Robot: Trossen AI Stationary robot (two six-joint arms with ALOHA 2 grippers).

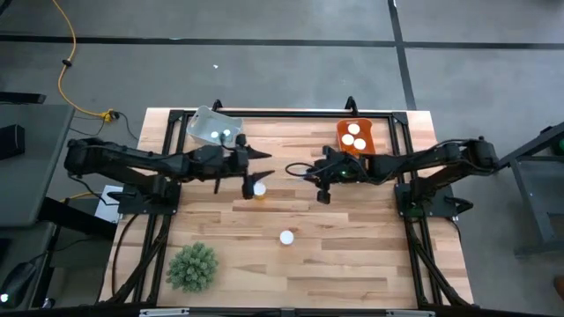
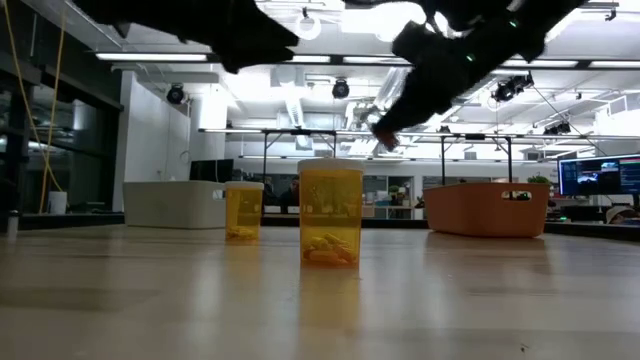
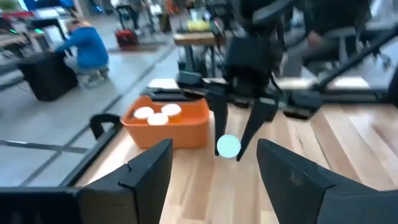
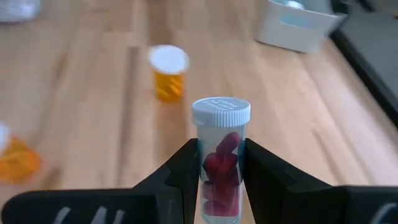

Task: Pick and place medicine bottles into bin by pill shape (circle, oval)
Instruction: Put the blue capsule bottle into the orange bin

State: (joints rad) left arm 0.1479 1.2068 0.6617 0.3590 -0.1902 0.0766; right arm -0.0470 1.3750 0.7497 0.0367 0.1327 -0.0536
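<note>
My right gripper is over the table's middle, shut on a small clear bottle of dark red pills with a white cap. My left gripper is open and empty, facing it from the left, raised above an amber bottle that stands on the table. A second amber bottle stands nearer the front edge. In the low view both bottles stand upright on their bases with yellow pills inside. My right gripper pinches the bottle's body between its two fingers, one on each side, below the cap. The bottle lies along the fingers, its white cap sticking out past the fingertips toward the table's left. It is lifted clear of the table.
A grey bin with two capped bottles sits at the far left. An orange bin with three capped bottles sits at the far right. A green spiky plant ball lies at the near left. A person in blue shows beyond the table.
</note>
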